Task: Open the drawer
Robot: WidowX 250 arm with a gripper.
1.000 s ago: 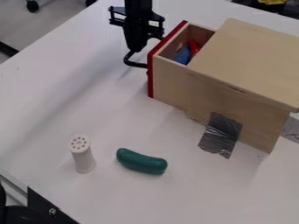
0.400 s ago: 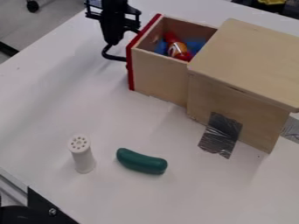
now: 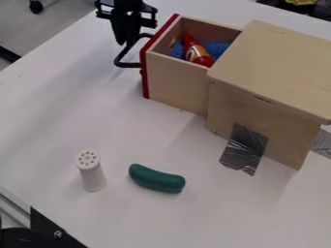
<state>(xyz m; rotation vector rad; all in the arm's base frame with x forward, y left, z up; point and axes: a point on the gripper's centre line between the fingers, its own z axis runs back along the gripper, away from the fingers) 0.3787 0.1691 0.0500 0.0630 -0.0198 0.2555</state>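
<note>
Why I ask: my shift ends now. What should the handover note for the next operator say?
Gripper: at the drawer's black handle, near the camera view's top edge; grip and contact can't be judged. The gripper isn't clear of the handle.
Job's things: drawer out of the wooden box, red bottle inside.
Done: drawer is plainly open.
Left: probably just backing away gently, unless you want it wider.

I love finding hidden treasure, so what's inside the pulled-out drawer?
Inside the drawer are a red bottle with a light label and something blue beside it. The wooden box's top covers the drawer's back part, so I can't tell what's there.
</note>
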